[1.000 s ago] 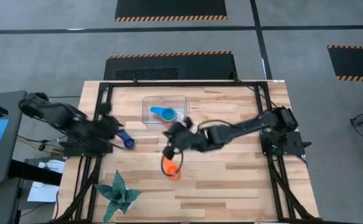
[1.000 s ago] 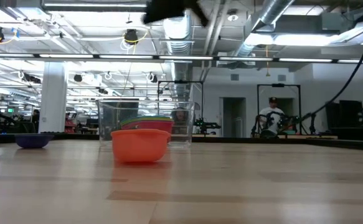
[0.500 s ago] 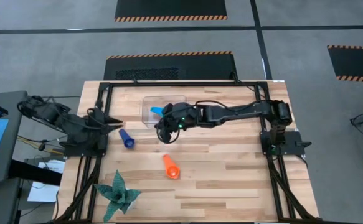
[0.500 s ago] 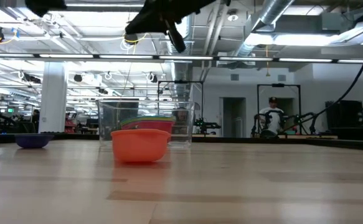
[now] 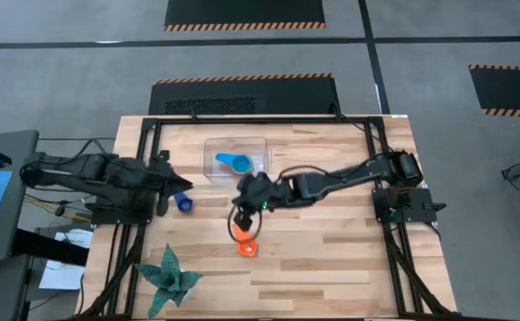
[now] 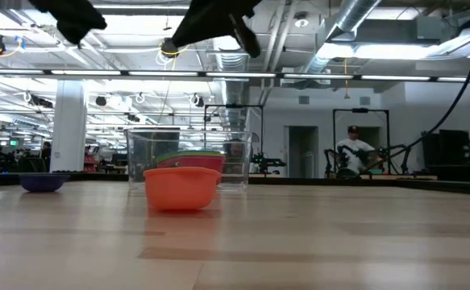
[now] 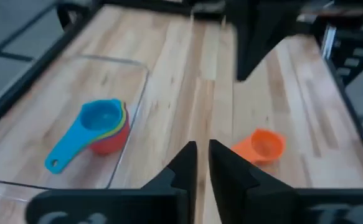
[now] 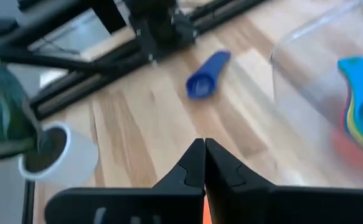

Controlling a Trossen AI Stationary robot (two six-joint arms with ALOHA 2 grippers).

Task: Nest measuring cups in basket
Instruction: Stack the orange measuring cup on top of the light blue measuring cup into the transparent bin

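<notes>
- Along the table's left edge, the left arm reaches in over the frame rail; the left gripper (image 5: 172,183) hangs above the wood with its fingers (image 7: 182,167) nearly together, a thin gap between them, and nothing held.
- Just beside that gripper lies the dark blue measuring cup (image 5: 183,201), on the bare boards, handle toward the gripper; whether the two touch cannot be told from above.
- Near the front left corner stands the teal paper plant (image 5: 169,278) in a white pot (image 8: 58,154).
- Toward the table's far side, about midway across, sits the clear basket (image 5: 213,145). Inside it is a nested stack: the light blue measuring cup (image 7: 94,124) on top, yellow and green rims under it, and a red cup (image 6: 193,162) at the bottom.
- Right of the basket's near corner, the right gripper (image 5: 244,212) hangs above the table, fingers pressed together, holding nothing.
- Directly in front of it, the orange measuring cup (image 5: 244,241) lies on the wood, well apart from the basket.
- Beyond the table, a person (image 6: 352,153) stands in the room.
</notes>
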